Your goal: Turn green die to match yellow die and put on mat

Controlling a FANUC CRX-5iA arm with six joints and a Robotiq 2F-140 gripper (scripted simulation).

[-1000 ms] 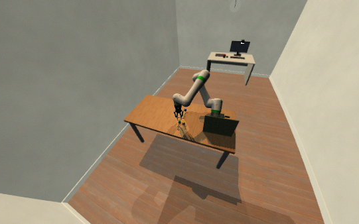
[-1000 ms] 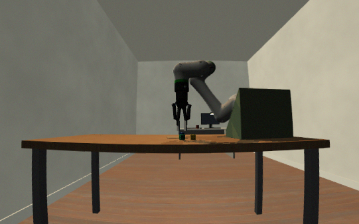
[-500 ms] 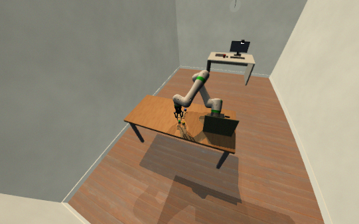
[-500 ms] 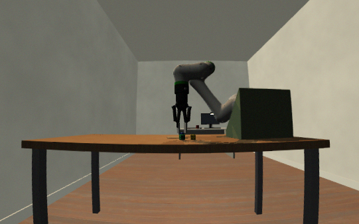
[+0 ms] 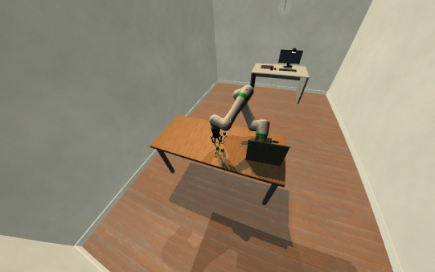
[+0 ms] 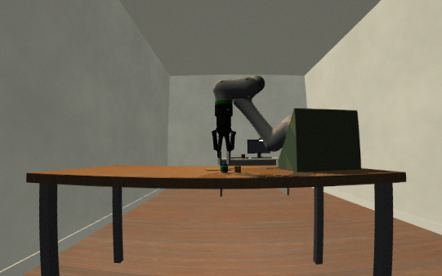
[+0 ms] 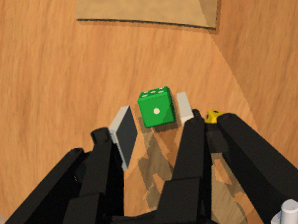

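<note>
The green die (image 7: 156, 110) (image 5: 217, 148) (image 6: 223, 169) lies flat on the bare wooden table (image 5: 181, 138), and the face towards the wrist camera shows one white pip. My gripper (image 7: 156, 113) (image 5: 216, 141) (image 6: 224, 158) hangs just above it, its fingers partly apart and straddling the die without touching it. The yellow die (image 7: 212, 116) (image 5: 222, 150) (image 6: 238, 168) sits close to the right of the green one, mostly hidden behind my right finger in the wrist view.
A small blue die (image 5: 224, 132) lies on the table beyond the gripper. A large dark green wedge-shaped box (image 5: 267, 153) (image 6: 323, 140) stands on the table's right part by the arm's base. A desk with a monitor (image 5: 290, 56) stands at the far wall.
</note>
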